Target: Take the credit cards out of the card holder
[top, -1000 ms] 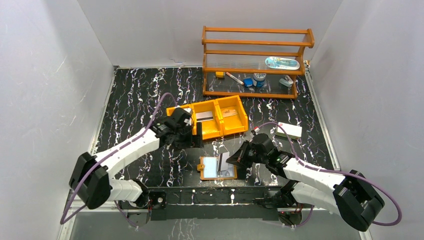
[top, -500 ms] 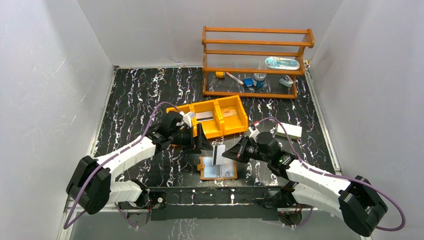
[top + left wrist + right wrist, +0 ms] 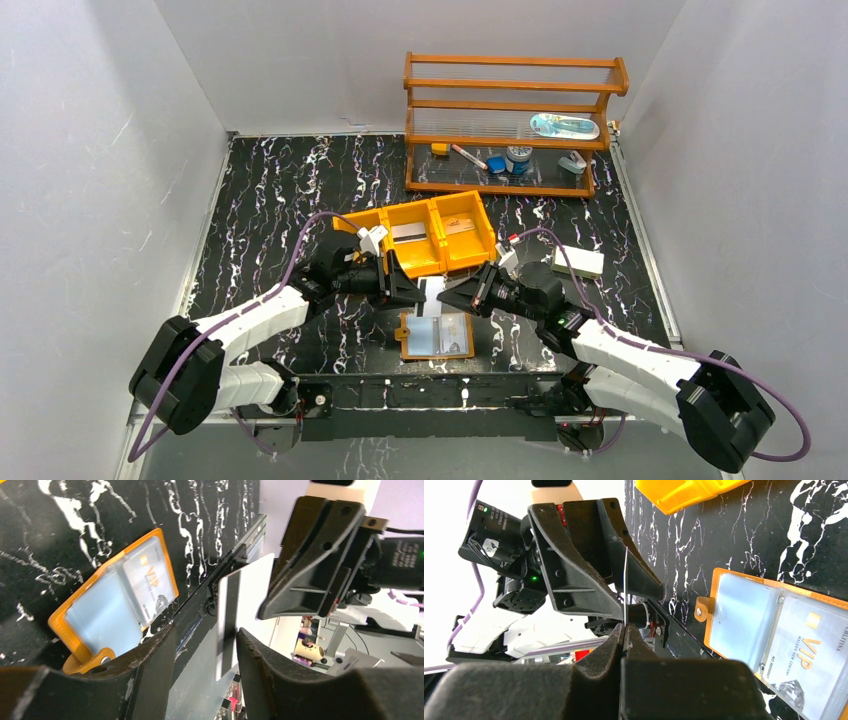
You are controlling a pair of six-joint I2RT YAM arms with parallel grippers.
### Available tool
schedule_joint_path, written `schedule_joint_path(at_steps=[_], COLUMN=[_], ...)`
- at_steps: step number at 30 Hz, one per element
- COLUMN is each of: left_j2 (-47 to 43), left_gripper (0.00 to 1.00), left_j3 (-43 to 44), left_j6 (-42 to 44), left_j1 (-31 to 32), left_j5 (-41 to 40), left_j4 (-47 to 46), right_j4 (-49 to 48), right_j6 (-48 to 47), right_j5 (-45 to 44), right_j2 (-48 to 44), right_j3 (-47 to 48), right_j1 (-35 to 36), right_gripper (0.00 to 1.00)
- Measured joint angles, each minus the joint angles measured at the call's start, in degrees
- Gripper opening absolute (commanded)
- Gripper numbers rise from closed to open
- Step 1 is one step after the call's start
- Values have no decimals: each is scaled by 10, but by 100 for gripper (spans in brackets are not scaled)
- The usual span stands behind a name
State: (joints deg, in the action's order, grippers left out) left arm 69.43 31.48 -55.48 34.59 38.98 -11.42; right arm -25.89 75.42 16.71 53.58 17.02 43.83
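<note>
Credit card (image 3: pixel 432 297), white w/ dark stripe, upright in air abv card holder (image 3: pixel 437 337). Holder lies open on desk (image 3: pixel 270 200) nr front edge, VIP card (image 3: pixel 804 650) in pocket. Right end effector (image 3: pixel 447 297) pinches credit card; left end effector (image 3: pixel 205 635) spread, fingers either side of it.

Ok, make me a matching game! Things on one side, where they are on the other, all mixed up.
Things:
1 white card
2 card holder
3 white box
4 wooden shelf

Places:
A lying open on the table
B standing at the back
C pinched in the right claw
D near the right edge

Pairs: 1-C, 2-A, 3-D, 4-B
</note>
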Motion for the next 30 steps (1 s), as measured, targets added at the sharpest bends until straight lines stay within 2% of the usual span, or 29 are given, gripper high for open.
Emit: schedule_joint_path(at_steps=[4,8,11,17,20,26,30], left_j2=[0,0,0,0,0,0,0], left_gripper=[24,1,0,0,0,0,0], left_j3=[-6,-25,-37,-37,-37,-37,-37], left_j6=[-31,-61,-80,-94,-98,-115,-124], left_j1=[0,-1,-5,-5,-5,-5,-5], left_j5=[18,37,47,59,63,72,80], left_j4=[-56,-119,-150,-177,-185,-207,-221], right_j4=[-20,-37,-45,-73,-95,-148,-188], right_j6=[10,19,24,40,49,61,67], right_j5=[2,4,6,7,10,16,22], right_j2=[7,10,11,13,15,28,44], right_j3=[-4,-14,-19,-33,-40,-49,-49], right_j1=[0,0,-2,-3,-3,-3,-3], right_gripper=[6,8,12,30,35,35,25])
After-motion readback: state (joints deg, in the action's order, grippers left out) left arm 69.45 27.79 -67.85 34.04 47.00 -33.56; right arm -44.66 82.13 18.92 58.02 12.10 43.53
